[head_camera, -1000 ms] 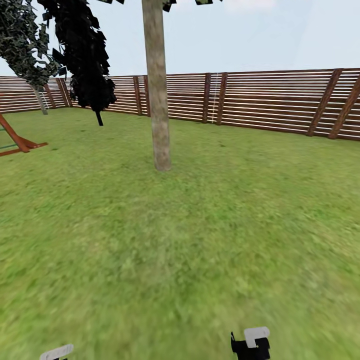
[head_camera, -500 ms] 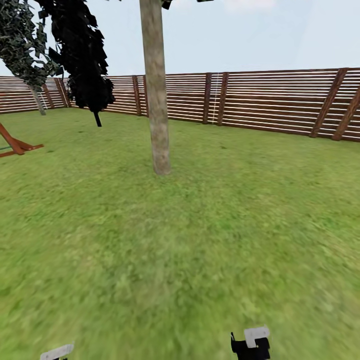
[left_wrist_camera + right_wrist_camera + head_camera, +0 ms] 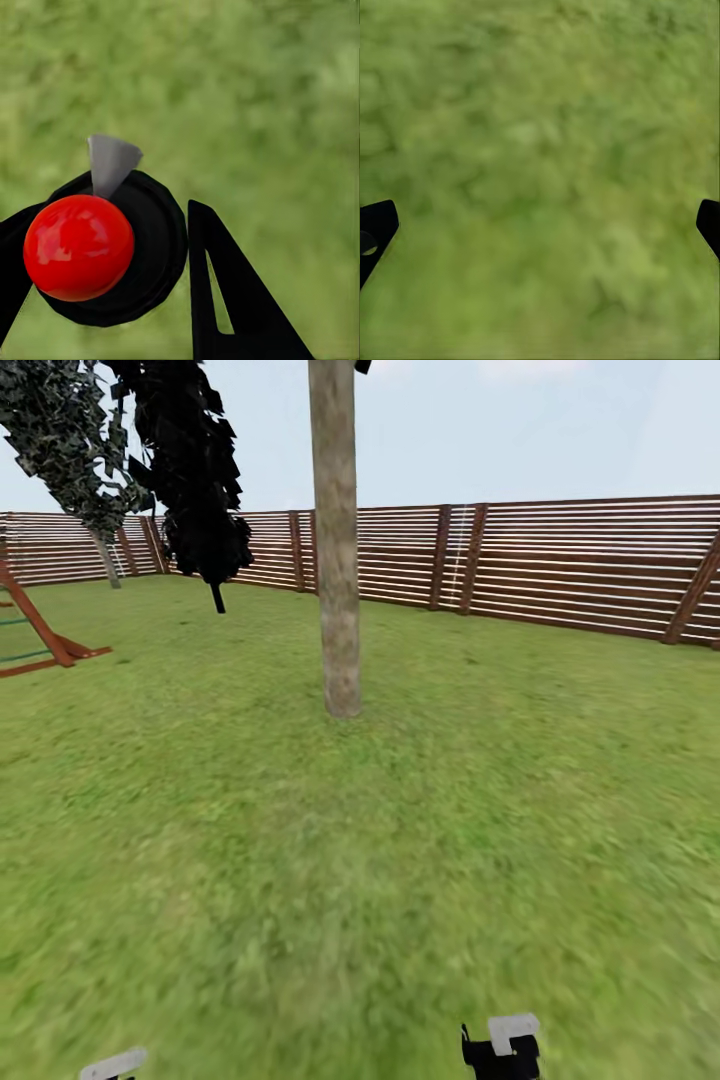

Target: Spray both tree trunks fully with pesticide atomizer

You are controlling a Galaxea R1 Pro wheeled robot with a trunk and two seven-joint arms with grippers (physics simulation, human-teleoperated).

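The tree trunk [image 3: 337, 540] stands upright on the grass [image 3: 300, 880] straight ahead, before the fence [image 3: 560, 565]. The left gripper [image 3: 112, 255] clamps the atomizer [image 3: 112, 247], grey nozzle pointing outward over grass. The right gripper [image 3: 540, 225] is spread wide, holding nothing

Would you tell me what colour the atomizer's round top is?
Glossy red atomizer top, seen best in the left wrist view.

Around you: green grass lawn [image 3: 420, 860]; brown horizontal-slat wooden fence [image 3: 580, 565] along the far side; reddish wooden play frame [image 3: 40, 640] at left; pale hazy sky [image 3: 520, 430].
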